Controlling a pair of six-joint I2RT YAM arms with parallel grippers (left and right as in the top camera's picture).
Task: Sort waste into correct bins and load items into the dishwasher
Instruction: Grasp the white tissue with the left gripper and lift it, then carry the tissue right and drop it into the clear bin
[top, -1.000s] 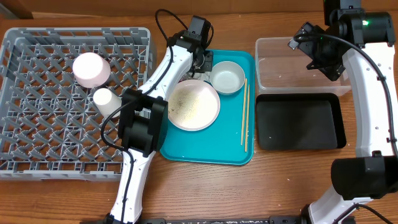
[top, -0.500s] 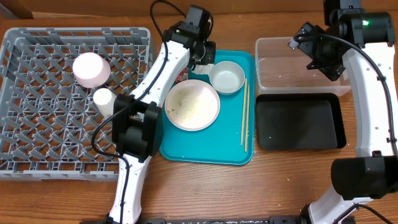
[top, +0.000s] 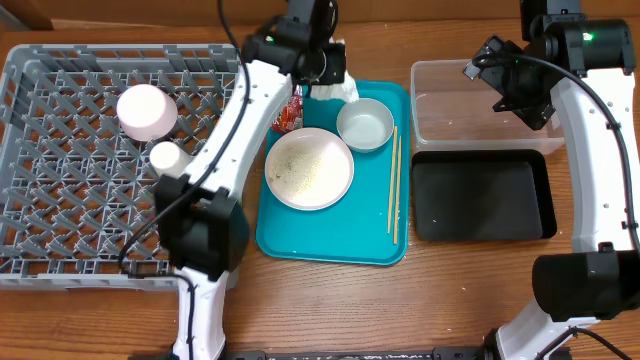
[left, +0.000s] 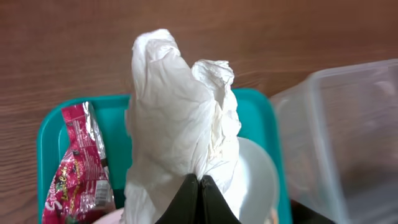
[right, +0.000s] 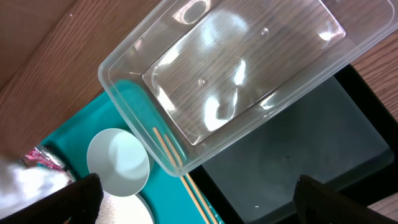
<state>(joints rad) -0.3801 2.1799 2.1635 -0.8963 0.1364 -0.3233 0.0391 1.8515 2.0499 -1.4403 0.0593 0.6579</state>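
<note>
Since the earlier frame our left arm (top: 250, 105) has swung back, lifting the white tissue (top: 337, 92) to the far edge of the teal tray (top: 330, 245), near the red wrapper (top: 287, 116); plate (top: 310, 168), bowl (top: 365, 125) and chopsticks (top: 393, 185) lie on the tray. From the left wrist, we see our left fingers (left: 188, 200) clenched on the tissue above that far edge. From the right wrist, our right fingers (right: 84, 196) stand spread and empty over the clear bin (right: 236, 81) beside the tray.

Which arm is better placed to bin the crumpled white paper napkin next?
Left. The left gripper is shut on the crumpled white paper napkin, held over the teal plastic tray. The right gripper is open and empty above the clear plastic bin.
</note>
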